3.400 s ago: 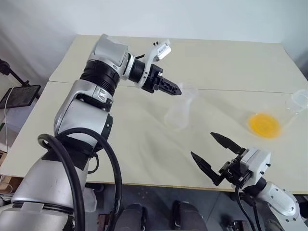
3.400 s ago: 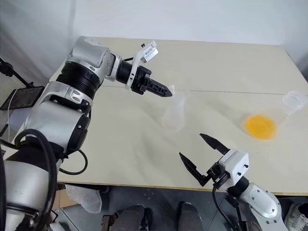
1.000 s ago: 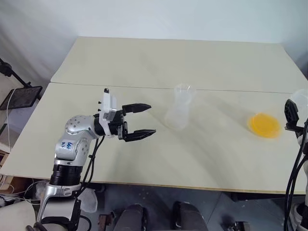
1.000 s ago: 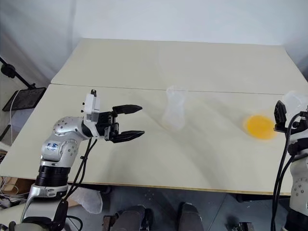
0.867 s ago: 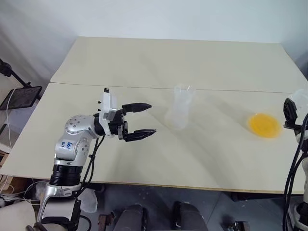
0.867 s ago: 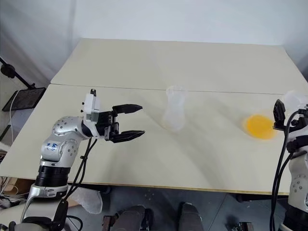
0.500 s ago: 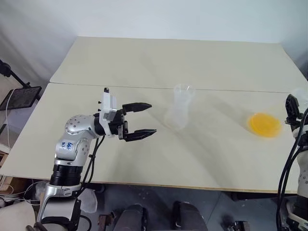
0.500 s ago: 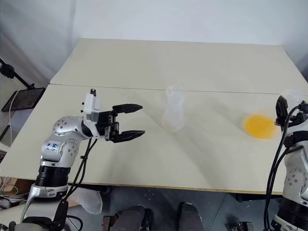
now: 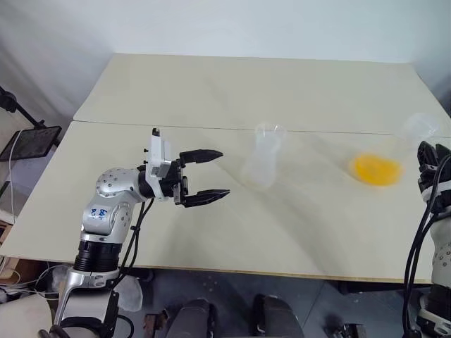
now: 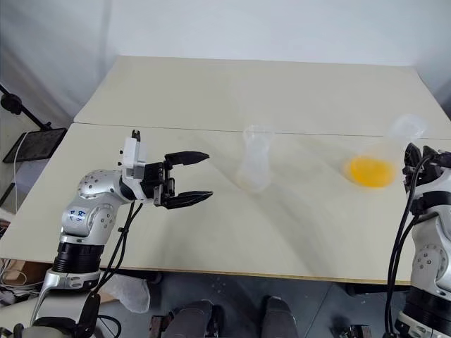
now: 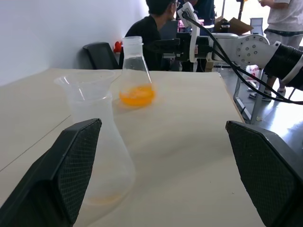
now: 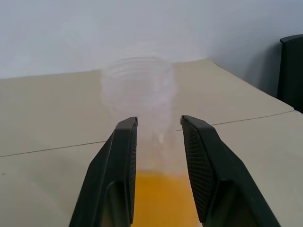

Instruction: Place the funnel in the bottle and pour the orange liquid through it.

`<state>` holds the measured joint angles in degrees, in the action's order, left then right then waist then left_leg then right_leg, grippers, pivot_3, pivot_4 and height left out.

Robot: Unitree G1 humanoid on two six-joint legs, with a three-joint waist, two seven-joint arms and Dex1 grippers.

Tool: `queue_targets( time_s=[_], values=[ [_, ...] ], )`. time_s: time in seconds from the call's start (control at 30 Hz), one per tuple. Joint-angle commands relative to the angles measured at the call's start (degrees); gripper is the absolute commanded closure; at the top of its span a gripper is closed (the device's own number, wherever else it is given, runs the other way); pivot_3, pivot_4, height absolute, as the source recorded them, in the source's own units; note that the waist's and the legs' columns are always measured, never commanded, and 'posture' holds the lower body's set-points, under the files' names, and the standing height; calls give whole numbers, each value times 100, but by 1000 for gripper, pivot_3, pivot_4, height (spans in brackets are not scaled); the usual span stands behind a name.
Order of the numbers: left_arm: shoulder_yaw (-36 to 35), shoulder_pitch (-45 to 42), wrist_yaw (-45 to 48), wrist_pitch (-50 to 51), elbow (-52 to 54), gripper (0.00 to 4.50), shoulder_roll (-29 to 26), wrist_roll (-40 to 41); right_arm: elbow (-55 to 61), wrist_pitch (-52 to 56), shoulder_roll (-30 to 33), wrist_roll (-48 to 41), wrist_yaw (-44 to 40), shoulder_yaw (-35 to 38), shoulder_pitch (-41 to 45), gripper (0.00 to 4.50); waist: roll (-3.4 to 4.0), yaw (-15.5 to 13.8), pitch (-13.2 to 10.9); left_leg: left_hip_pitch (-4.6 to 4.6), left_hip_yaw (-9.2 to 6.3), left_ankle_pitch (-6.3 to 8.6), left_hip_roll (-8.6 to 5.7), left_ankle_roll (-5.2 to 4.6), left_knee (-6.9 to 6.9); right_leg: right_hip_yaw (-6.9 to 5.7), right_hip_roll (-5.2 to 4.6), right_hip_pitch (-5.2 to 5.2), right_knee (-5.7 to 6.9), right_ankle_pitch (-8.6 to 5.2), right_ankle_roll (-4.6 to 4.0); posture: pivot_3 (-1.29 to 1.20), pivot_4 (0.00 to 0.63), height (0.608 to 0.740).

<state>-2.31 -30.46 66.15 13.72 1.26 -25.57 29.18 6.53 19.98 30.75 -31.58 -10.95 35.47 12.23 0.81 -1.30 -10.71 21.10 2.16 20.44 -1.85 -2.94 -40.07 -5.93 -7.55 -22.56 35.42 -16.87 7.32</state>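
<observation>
The clear bottle stands upright mid-table with the clear funnel seated in its mouth. My left gripper hovers open to the left of it, fingers pointing at it, nothing between them. In the left wrist view the bottle and funnel stand close ahead. The orange liquid pools in a clear flask at the table's right edge. My right gripper is part shut just short of the flask's neck, with the orange liquid low between the fingers.
Two cream tables meet at a seam behind the bottle. The right arm rises from beyond the right table edge. In the left wrist view, a seated person and a standing person are beyond the table.
My right gripper has closed partway just short of the flask's neck. The flask and its orange liquid have shifted a little to the left and toward the table's back. The left gripper has moved sideways and opened wider.
</observation>
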Motion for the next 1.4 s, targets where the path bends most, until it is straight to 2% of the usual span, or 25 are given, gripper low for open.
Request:
queue_targets(
  time_s=[0.03,0.13,0.2,0.3,0.47,0.73,1.17,1.4],
  values=[
    [-93,-59,12,-77,57,0,-71,111,361,-210,-7,-195,-92,367,-176,3005,0,-8,0,1,-1,0,0,0,0,0,0,0,0,0,0,0,150,740],
    [-129,-52,-27,-74,64,0,-86,119,588,-222,-43,-318,-71,528,-351,3005,0,-2,0,2,-1,0,0,0,1,1,0,0,-4,0,0,0,150,740],
    [-154,25,-27,-56,63,0,-134,116,854,-172,-57,-286,-73,508,-569,2646,1,0,0,1,-1,0,0,0,2,0,1,0,-5,0,0,0,150,740],
    [-141,100,-16,-12,50,0,-170,127,1063,-88,-208,-398,-41,404,-708,1837,1,1,0,0,-1,0,3,0,3,2,2,1,-6,0,0,0,150,740],
    [-101,39,-7,12,20,0,-197,136,923,80,-236,-427,-77,146,-585,108,2,9,-1,-1,2,0,2,0,3,3,2,1,-8,0,0,0,150,740],
    [-107,-9,20,88,51,0,-263,157,13,1,1,11,-137,-146,24,50,2,1,-1,3,0,0,0,0,3,1,0,0,-12,0,0,0,150,740],
    [-111,33,-90,147,208,0,-223,178,-1436,-491,78,218,-302,-275,1256,50,4,30,-2,8,-1,0,1,0,6,-3,0,1,-24,1,2,0,150,740],
    [-110,64,-163,154,285,0,-226,183,-1803,-799,-6,225,-355,-256,1494,50,5,27,-3,11,-3,0,2,1,10,-4,1,1,-30,1,2,0,150,740]
  ],
)
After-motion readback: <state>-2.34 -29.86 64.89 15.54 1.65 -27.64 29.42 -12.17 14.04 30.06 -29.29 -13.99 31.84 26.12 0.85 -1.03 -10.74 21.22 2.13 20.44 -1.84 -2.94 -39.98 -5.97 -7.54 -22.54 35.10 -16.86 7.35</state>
